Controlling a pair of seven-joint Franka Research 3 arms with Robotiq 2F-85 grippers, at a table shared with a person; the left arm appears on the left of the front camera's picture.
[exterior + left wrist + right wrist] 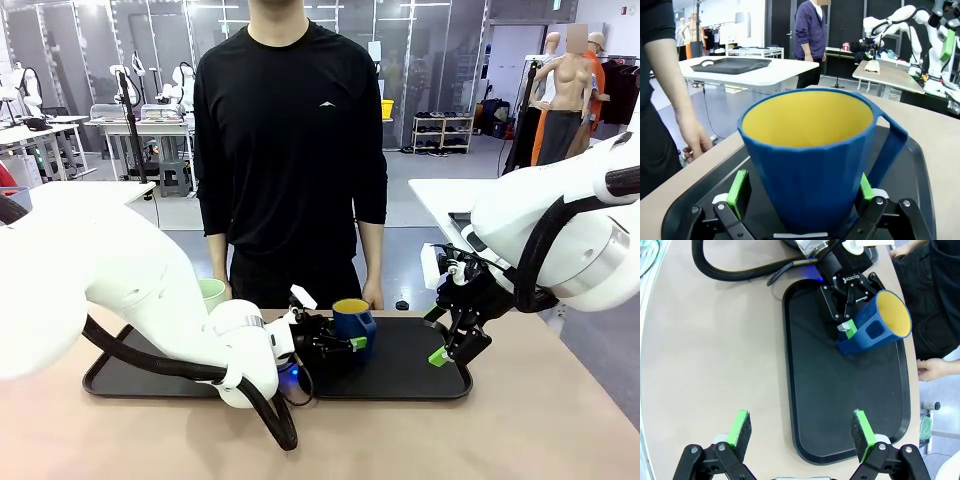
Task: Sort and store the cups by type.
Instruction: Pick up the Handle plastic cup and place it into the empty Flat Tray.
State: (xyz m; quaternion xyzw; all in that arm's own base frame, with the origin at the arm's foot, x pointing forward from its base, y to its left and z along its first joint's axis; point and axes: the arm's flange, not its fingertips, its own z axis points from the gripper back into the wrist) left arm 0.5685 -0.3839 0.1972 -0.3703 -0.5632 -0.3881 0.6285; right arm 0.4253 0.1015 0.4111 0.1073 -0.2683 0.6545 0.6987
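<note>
Front view: the left pincer (pixel 352 343) is reaching along a black tray (pixel 420 385) on the table (pixel 540 430), its fingers standing spread to either side of the base of a dark blue mug (pixel 354 320) with a yellow inside. Left wrist view is showing the green pads (pixel 737 192) flanking the mug's lower wall with a narrow gap on at least one side, so the pincer appears open and gripping nothing. The mug is standing upright on the tray, mouth up, handle (pixel 890 150) turned off to one side of the fingers. A pale green tumbler (pixel 212 295) is standing at the tray's far left, behind the left arm. The right pincer (pixel 800 432) is hovering wide open and empty over the tray's other end, well apart from the mug. A person (pixel 290 150) is standing at the far side, hands down. By this reading, the left arm is much the nearer one.
</note>
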